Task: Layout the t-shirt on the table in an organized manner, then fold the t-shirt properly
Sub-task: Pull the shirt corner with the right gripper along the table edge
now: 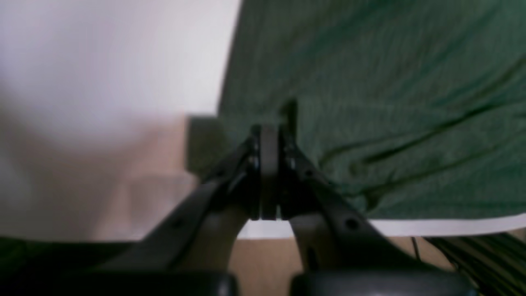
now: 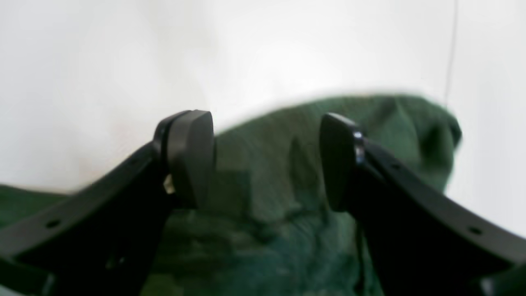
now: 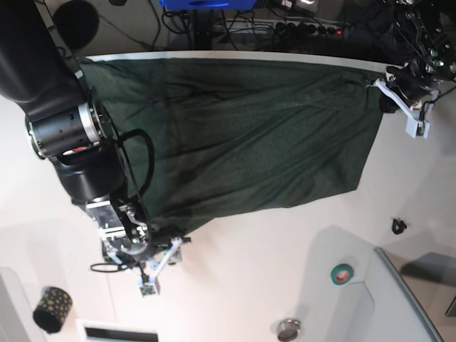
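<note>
The dark green t-shirt (image 3: 242, 135) is lying spread across the far half of the white bench (image 3: 271, 271), reaching its far edge, with diagonal creases running through the cloth and one bunched corner pointing toward the near edge. That bunched corner is being straddled by the right end effector (image 2: 267, 160), whose jaws are standing apart with nothing pinched. The left end effector (image 1: 269, 172) is closed at the opposite corner; whether fabric is being clamped cannot be told. If only a thin fold is caught, the corner may slip and the creases may be dragged deeper.
</note>
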